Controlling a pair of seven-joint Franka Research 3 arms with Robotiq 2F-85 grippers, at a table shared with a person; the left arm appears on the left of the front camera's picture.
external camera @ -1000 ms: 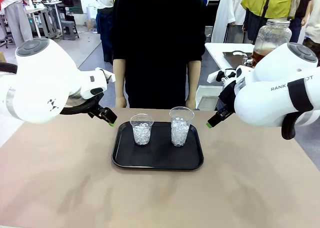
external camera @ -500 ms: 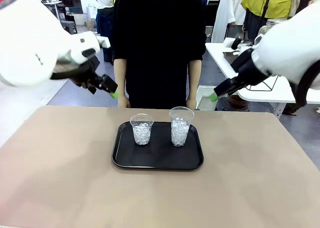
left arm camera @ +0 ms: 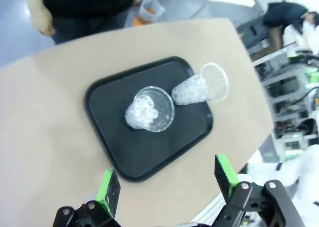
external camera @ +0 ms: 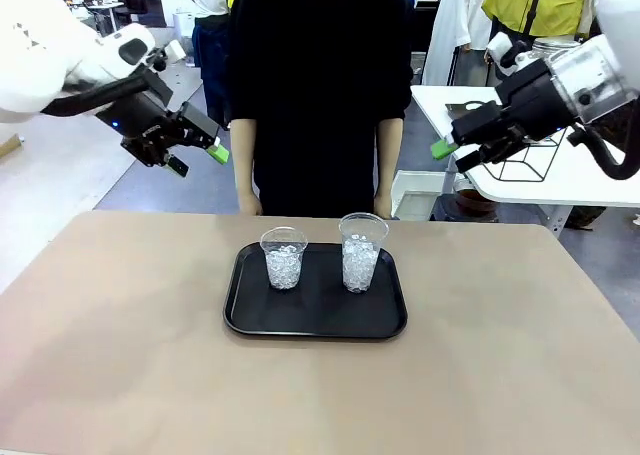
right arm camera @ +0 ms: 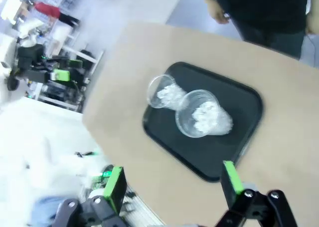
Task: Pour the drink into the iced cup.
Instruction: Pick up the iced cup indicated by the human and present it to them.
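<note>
Both arms have risen high and back from the tan table, the left gripper and right gripper each spread wide, holding nothing. On the black tray two clear plastic cups stand upright and apart, shorter cup left of taller cup, both packed with ice cubes

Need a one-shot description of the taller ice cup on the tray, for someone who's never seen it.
On the tan table, in front of the person in black, lies a black tray holding two clear cups of ice. The taller cup sits toward the robot's right; beside the shorter cup its rim stands higher and its ice is piled higher.
</note>
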